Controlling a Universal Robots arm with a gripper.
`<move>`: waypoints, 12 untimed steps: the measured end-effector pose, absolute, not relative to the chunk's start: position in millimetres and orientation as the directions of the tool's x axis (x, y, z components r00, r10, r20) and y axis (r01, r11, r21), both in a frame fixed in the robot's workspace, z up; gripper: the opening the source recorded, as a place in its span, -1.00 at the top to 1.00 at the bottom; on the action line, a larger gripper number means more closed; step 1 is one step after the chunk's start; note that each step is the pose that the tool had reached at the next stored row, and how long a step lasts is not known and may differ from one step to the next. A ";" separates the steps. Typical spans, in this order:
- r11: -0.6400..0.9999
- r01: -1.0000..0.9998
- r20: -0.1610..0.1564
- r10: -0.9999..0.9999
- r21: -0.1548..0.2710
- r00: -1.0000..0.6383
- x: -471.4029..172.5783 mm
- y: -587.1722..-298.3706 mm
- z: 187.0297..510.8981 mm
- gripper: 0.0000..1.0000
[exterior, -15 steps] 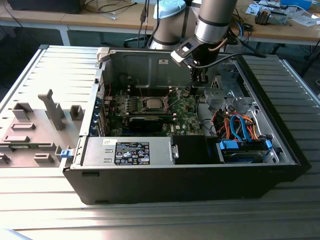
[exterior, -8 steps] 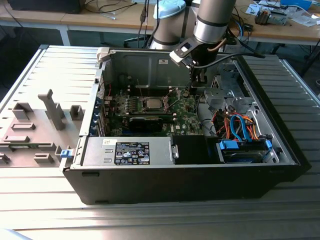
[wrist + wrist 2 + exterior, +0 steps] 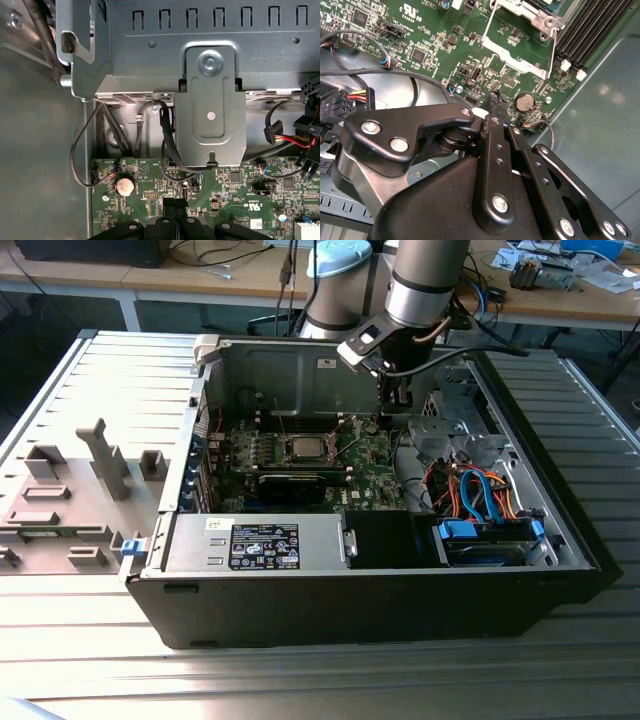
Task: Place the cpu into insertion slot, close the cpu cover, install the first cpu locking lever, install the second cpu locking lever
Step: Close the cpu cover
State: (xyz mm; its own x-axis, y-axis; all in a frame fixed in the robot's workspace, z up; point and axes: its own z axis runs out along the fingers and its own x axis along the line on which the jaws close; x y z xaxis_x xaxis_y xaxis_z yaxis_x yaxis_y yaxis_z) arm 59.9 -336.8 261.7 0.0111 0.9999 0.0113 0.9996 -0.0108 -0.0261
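In the exterior view the insertion slot (image 3: 305, 447) sits in the middle of the green board, edged in silvery metal. The cpu's dull silver top (image 3: 306, 448) shows inside it. I cannot tell how the cpu cover lies. Thin wire levers (image 3: 340, 430) stick up beside the socket; in the second wrist view one lever (image 3: 487, 30) runs along the socket's metal frame (image 3: 540, 20). My gripper (image 3: 397, 408) hangs over the board toward the exterior view's right of the socket, apart from it. Its black fingertips (image 3: 495, 102) are pressed together and hold nothing, as the first wrist view's gripper (image 3: 175, 205) also shows.
The open computer case (image 3: 560, 540) lies on a ribbed metal table. A black-labelled power supply box (image 3: 262, 543) fills the near side. Coloured cables (image 3: 480, 495) and a drive cage (image 3: 210, 115) crowd the exterior view's right. A coin battery (image 3: 125, 186) and black memory slots (image 3: 592, 30) sit near the gripper.
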 end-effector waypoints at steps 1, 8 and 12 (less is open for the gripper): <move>-0.011 1.000 0.011 1.000 -0.026 0.011 59.2 -336.8 261.7 0.79; -0.011 1.000 0.011 1.000 -0.026 0.011 50.8 -336.7 261.6 0.79; -0.011 1.000 0.011 1.000 -0.026 0.011 43.3 -336.8 261.4 0.79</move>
State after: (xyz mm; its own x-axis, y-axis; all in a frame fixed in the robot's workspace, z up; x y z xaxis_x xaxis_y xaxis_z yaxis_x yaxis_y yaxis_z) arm 43.3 -336.8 261.4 0.0112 0.9999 0.0115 0.9996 -0.0109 -0.0260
